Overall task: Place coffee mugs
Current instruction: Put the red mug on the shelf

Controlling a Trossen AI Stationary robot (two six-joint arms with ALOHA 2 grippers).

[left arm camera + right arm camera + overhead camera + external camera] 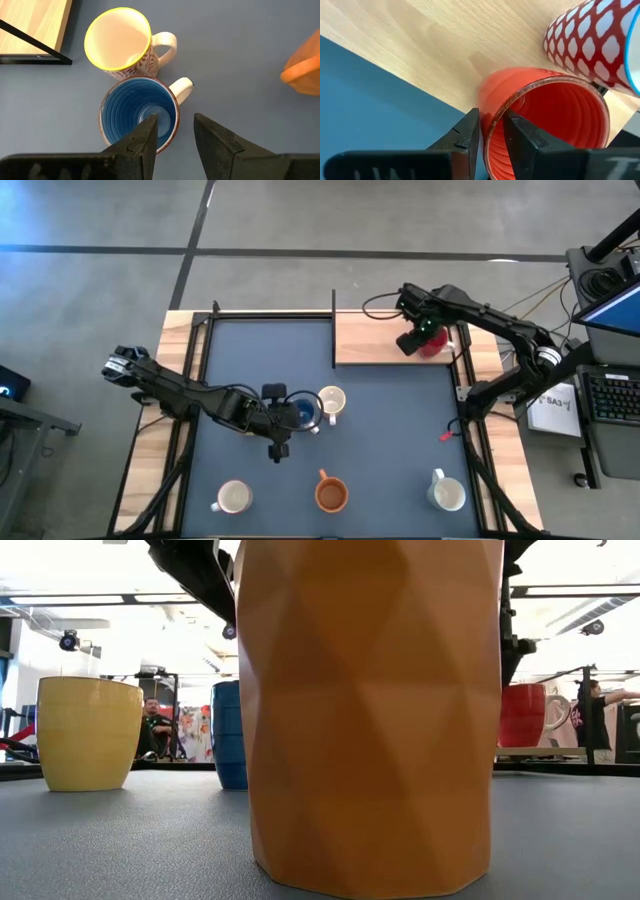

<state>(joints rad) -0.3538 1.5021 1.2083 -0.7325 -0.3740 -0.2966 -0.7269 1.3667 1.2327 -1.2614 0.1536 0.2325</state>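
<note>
A blue mug (303,412) stands on the dark mat at mid-table, next to a yellow-rimmed mug (331,402). My left gripper (176,135) is open above the blue mug (135,107). One finger is over its inside and one is outside its wall, beside the handle (182,87). A red mug (432,345) stands upright on the wooden board (380,340) at the far right. My right gripper (491,132) is closing on its rim. My right gripper straddles the red mug's rim (492,122) with one finger (525,142) inside the mug and the other finger (465,137) outside. The fingers come from above, pointing down. The mug is upright at the board (520,715); I cannot tell whether its base rests on it.
A red-and-white patterned mug (600,40) stands close beside the red one on the board. Near the front edge are a cream-inside mug (233,498), an orange-brown mug (331,495) and a white mug (447,494). A low black frame (333,325) borders the mat.
</note>
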